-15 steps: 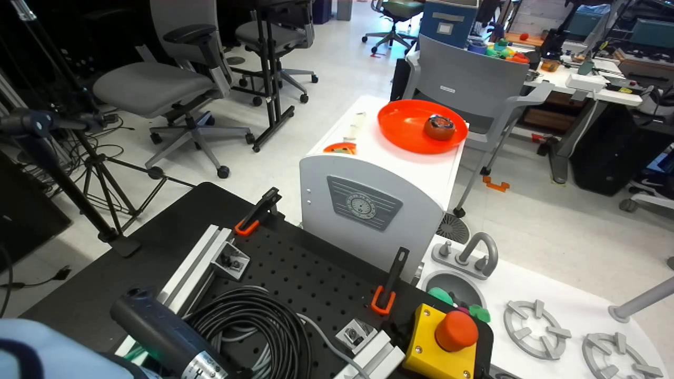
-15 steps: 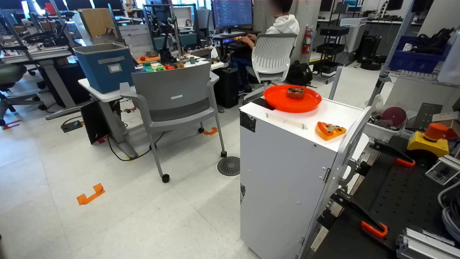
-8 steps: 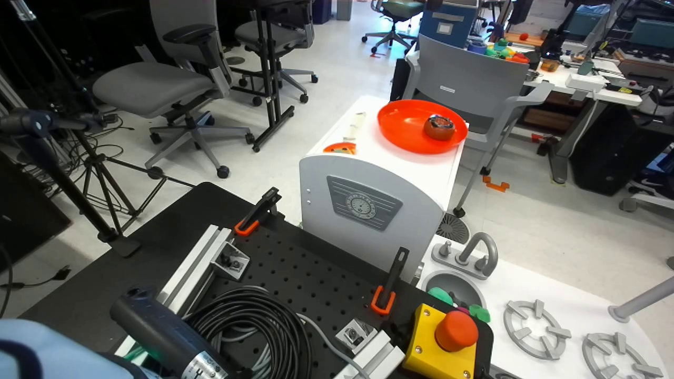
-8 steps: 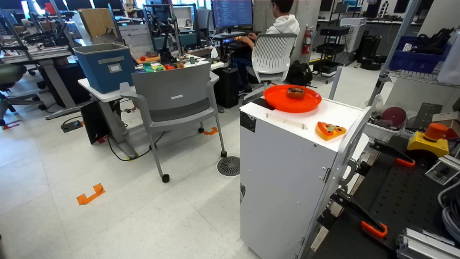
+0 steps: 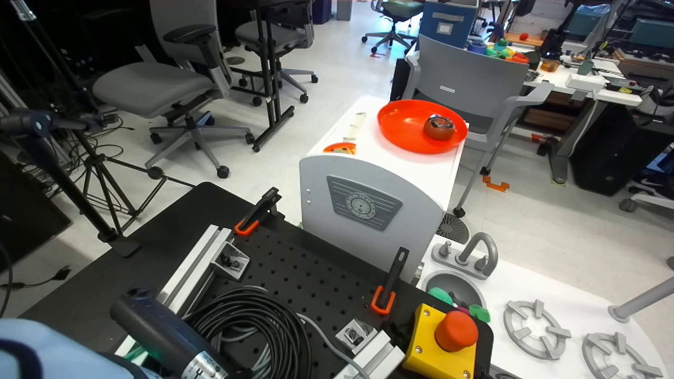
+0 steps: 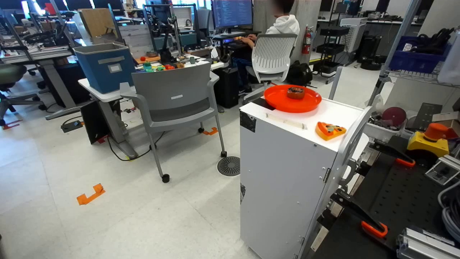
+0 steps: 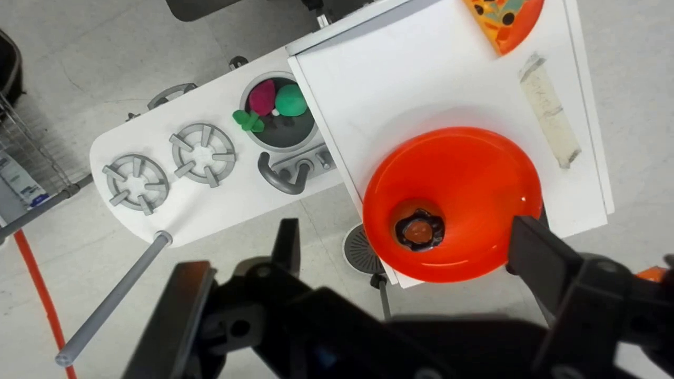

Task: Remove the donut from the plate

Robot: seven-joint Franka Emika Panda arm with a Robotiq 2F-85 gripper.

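Plainly, the empty claw (image 7: 404,234) has its 2 fingers (image 7: 287,245) spread wide; the donut (image 7: 418,231) sits on the plate (image 7: 476,181).

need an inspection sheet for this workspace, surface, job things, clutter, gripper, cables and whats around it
Surface: top of the white box, with a tape strip on it.
Job's things: donut off-centre on the orange plate, which rests on the box.
Clutter: pizza slice on the box; pink toy and round green toy in the sink.
Grippers: one gripper, open, nothing held.
Cables: cable coil on the black board.
Surroundings: grey chair near the box; person seated near a monitor, fire extinguisher in the background.
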